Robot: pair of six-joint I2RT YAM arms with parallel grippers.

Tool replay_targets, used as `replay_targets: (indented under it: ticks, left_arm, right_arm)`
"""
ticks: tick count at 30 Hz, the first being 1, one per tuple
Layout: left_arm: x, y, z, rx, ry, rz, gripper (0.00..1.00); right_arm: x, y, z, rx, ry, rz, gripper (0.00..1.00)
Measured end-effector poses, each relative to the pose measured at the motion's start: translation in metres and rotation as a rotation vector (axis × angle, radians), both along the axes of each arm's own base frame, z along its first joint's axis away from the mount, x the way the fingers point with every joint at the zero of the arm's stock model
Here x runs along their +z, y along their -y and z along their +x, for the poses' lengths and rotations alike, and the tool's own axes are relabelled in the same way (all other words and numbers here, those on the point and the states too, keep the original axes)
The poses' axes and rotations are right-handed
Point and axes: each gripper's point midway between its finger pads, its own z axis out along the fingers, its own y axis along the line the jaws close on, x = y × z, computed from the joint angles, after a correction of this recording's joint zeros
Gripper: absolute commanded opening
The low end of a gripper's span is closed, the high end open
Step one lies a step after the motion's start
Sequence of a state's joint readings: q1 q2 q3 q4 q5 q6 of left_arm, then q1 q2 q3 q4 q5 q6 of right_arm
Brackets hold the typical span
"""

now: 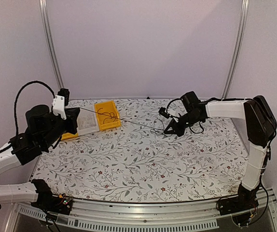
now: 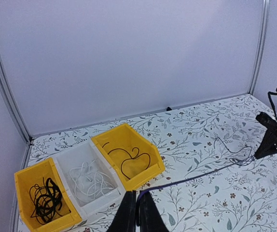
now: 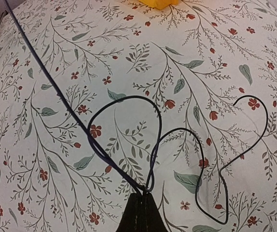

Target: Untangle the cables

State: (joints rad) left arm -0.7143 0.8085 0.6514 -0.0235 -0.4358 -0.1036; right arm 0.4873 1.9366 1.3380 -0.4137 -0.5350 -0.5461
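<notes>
A thin dark purple cable runs taut above the table between my two grippers. My left gripper is shut on one end of it, just in front of the bins; in the top view this gripper is at the back left. My right gripper is shut on the purple cable where it doubles back, pinching a black cable with it. The black cable lies in loose loops on the cloth. Seen from above, the right gripper points down at the table, right of centre.
Three bins stand in a row at the back left. One yellow bin holds a black wire, a clear bin holds white wires, and another yellow bin holds a black tangle. The flowered cloth covers the table.
</notes>
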Motion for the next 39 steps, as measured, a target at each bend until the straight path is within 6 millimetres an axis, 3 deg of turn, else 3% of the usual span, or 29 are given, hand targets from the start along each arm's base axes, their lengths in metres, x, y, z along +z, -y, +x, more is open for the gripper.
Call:
replay_targets:
  ticks: [8,10,13,16,18,22,25,31,39]
  left_arm:
    - [0.010,-0.024,-0.010,0.063,0.013,-0.035,0.00]
    - [0.007,-0.019,-0.008,0.043,-0.001,-0.043,0.09]
    - [-0.008,-0.004,-0.003,-0.007,-0.049,-0.031,0.32]
    - [-0.034,0.013,0.003,-0.053,-0.129,0.000,0.42]
    - [-0.045,0.024,0.003,-0.100,-0.166,0.007,0.45]
    - [-0.041,0.052,0.000,-0.213,-0.151,-0.013,0.49]
    - [-0.034,0.081,-0.006,-0.309,-0.122,-0.009,0.51]
    - [-0.019,0.154,-0.023,-0.487,-0.048,0.036,0.59]
    - [-0.004,0.207,-0.010,-0.502,0.024,0.039,0.59]
  right_arm:
    - [-0.003,0.015,0.008,-0.045,-0.017,-0.016,0.00]
    - [-0.003,0.022,0.009,-0.058,-0.033,-0.021,0.00]
    - [0.005,0.024,0.009,-0.059,-0.047,-0.021,0.00]
    - [0.036,0.018,0.011,-0.047,-0.004,0.003,0.00]
    - [0.072,0.010,0.013,-0.029,0.054,0.035,0.00]
    - [0.144,-0.008,0.011,0.019,0.180,0.108,0.00]
    - [0.179,-0.019,0.001,0.056,0.227,0.145,0.00]
    - [0.196,-0.037,-0.028,0.127,0.196,0.171,0.00]
    - [0.196,-0.050,-0.054,0.173,0.112,0.192,0.00]
